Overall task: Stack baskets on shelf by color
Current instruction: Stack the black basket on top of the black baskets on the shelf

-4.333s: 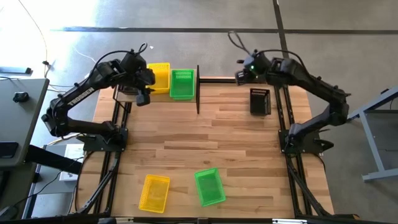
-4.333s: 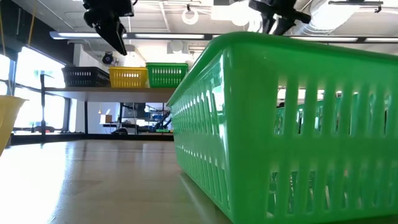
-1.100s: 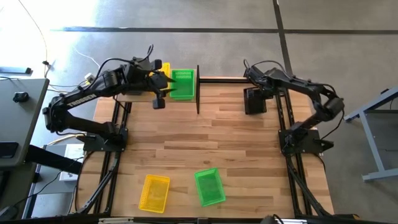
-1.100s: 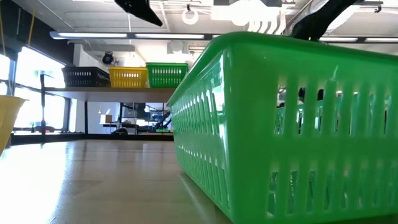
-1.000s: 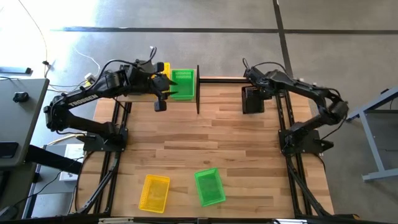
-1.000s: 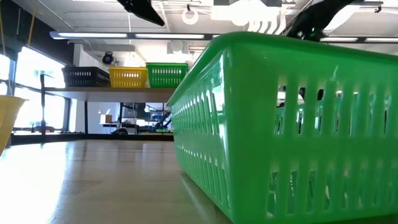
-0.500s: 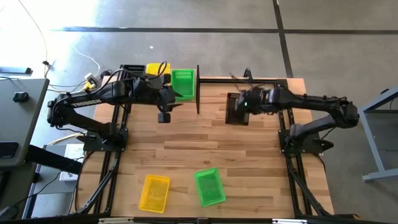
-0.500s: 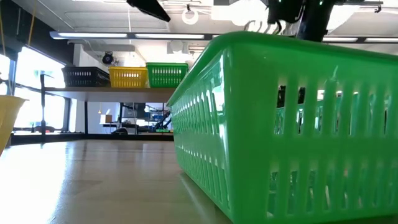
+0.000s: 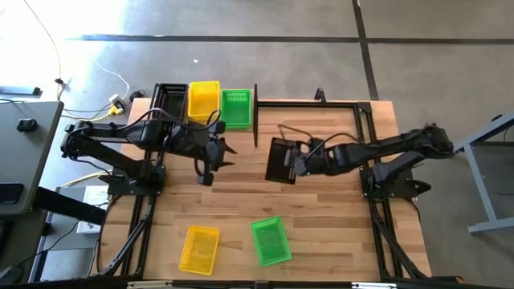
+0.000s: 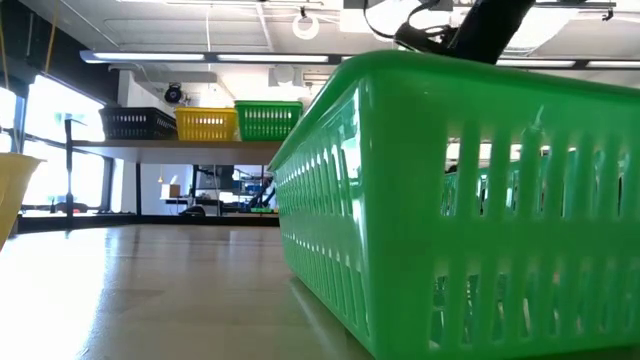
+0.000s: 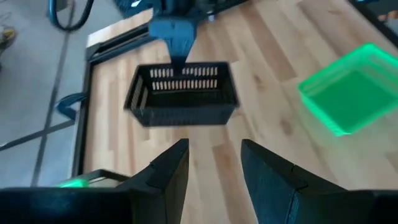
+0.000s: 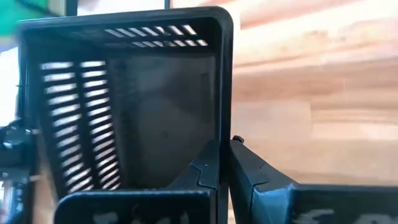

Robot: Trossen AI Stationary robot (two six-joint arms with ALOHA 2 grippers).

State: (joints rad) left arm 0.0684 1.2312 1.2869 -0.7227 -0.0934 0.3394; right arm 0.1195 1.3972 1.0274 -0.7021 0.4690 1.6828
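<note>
On the shelf (image 9: 255, 120) at the far left stand a black basket (image 9: 169, 99), a yellow basket (image 9: 202, 99) and a green basket (image 9: 235, 108), side by side. A second black basket (image 9: 280, 160) hangs over the table's middle, with my right gripper (image 9: 295, 160) shut on it. My left gripper (image 9: 223, 152) stands open to its left, pointing at it, with nothing between its fingers (image 11: 174, 168). Another yellow basket (image 9: 199, 247) and another green basket (image 9: 271, 241) rest on their bottoms near the front edge. My right gripper pinches one side wall of the black basket at its rim (image 12: 225, 127), one finger (image 12: 208, 165) inside the basket and the other finger (image 12: 249, 171) outside. It comes from the table's right, slanting down. The basket is tilted and looks lifted clear of the table.
The table's black frame rail (image 9: 321, 103) runs along the far edge to the right of the shelf. In the low view the near green basket (image 10: 460, 200) fills most of the picture, with the shelf's three baskets (image 10: 206, 123) far behind. Bare wood (image 9: 321, 217) lies at the right.
My right gripper has swung from the far right corner toward the table's middle and near side, carrying the black basket; its wrist has rolled and the basket has turned about. My left gripper has left the shelf and moved toward the near edge, staying open.
</note>
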